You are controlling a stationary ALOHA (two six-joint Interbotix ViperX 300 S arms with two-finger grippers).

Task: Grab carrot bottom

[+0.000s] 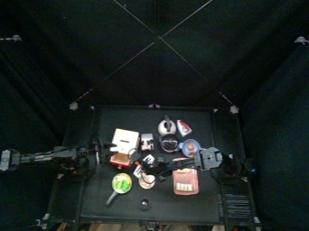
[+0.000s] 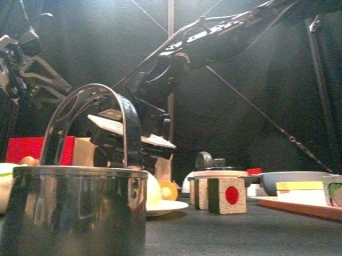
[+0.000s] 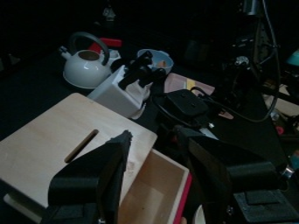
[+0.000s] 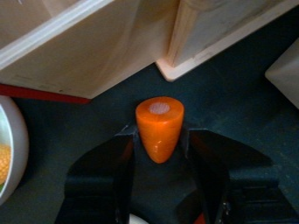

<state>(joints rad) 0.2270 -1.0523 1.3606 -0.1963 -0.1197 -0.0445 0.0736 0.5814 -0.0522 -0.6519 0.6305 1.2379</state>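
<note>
The short, stubby orange toy carrot (image 4: 160, 129) lies on the black tabletop (image 4: 70, 131) between the spread black jaws of the right gripper (image 4: 160, 157), wooden boards (image 4: 82, 39) at its twelve o'clock. The left gripper (image 3: 158, 166) hangs spread over a pale wooden box (image 3: 65, 144).

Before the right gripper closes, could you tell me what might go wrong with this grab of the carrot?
The carrot lies between the open fingers of the right gripper, yet only its near end is between them, so a close here might squeeze it out forwards. The wooden box lies just past the carrot's wide end, so a push forward could drive it against that edge. The white dish at the side might get nudged.
</note>
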